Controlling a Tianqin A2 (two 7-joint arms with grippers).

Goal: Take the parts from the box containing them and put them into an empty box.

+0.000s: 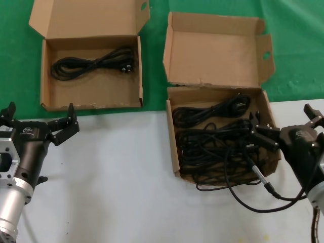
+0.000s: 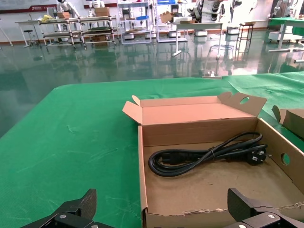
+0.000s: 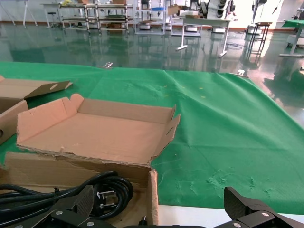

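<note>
The squarish deep box (image 1: 171, 144), its ragged-edged lid (image 1: 217, 50) folded back, holds several black cable bundles (image 1: 212, 136). My right gripper (image 1: 282, 119) hangs open over that box's right wall, one finger above the cables and the other outside; the right wrist view shows the wall (image 3: 153, 199) between the jaws and a plug (image 3: 104, 190) beside it. One looped cable (image 1: 93, 63) lies in the wide shallow box (image 1: 91, 105) at the back left. My left gripper (image 1: 39, 119) is open and empty just in front of that box (image 2: 199, 130), facing its cable (image 2: 209, 154).
The right box straddles the line between green cloth (image 1: 304, 50) and white tabletop (image 1: 126, 172). A thicker black robot cable with a silver connector (image 1: 259, 175) loops over the white surface in front of the right box. Shelving and tables stand far behind.
</note>
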